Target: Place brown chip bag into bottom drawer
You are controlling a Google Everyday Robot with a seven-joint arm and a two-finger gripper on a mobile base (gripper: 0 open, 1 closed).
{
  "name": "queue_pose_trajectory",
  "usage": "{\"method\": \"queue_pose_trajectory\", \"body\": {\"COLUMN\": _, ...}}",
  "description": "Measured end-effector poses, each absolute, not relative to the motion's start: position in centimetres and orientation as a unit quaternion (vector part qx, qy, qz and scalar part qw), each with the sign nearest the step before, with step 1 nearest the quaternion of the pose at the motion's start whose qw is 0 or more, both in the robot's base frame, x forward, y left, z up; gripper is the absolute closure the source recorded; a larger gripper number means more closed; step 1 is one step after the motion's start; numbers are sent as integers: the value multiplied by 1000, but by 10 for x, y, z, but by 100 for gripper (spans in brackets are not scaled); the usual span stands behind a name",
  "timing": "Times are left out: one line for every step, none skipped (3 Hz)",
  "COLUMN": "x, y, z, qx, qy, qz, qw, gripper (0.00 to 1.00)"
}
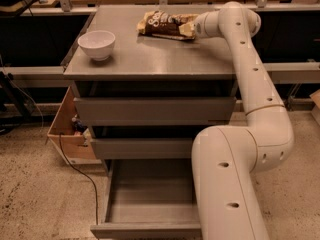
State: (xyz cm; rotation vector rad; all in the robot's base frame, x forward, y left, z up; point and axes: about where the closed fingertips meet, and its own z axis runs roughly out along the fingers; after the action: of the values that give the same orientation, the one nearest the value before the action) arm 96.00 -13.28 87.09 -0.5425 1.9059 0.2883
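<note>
While the brown chip bag [164, 25] lies flat near the far edge of the grey cabinet top [150, 61], towards its right corner, the bottom drawer [150, 196] stands pulled out below, its bare tray open to receive it. The two drawers above, the first [155, 111] and the second [142, 148], are shut, so nothing overhangs the tray except the robot's own cream arm [252, 99], whose lower segment covers the tray's right side. That arm reaches in from the bottom edge of the picture, in front of the cabinet's right side, and bends across the right edge of the top, which brings the gripper [190, 30] to the bag's right, yellow-tan end from the side. The gripper meets or overlaps that end of the bag, at tabletop height; how wide it is open, and whether it has hold of the bag, cannot be told from this angle, since the wrist and the crumpled foil hide the contact. The bag appears to rest on the surface, so the step in hand is judged to be the grasp, with lift and carry to follow. A white bowl [96, 44] sits near the left edge, well apart from bag and gripper. A cardboard box [64, 129] and a black cable [75, 166] lie on the floor to the cabinet's left.
</note>
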Motion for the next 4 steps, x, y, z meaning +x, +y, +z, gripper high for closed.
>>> {"method": "queue_pose_trajectory", "body": {"x": 948, "y": -122, "z": 881, "qx": -269, "qy": 791, "qz": 125, "qw": 535, "gripper": 90}}
{"method": "queue_pose_trajectory", "body": {"x": 928, "y": -117, "z": 898, "qx": -322, "qy": 777, "qz": 117, "qw": 528, "gripper": 100}}
{"method": "queue_pose_trajectory", "body": {"x": 902, "y": -121, "z": 912, "qx": -361, "qy": 766, "qz": 129, "qw": 516, "gripper": 100}}
{"method": "queue_pose_trajectory", "body": {"x": 873, "y": -129, "z": 910, "qx": -394, "qy": 762, "qz": 150, "qw": 492, "gripper": 100}}
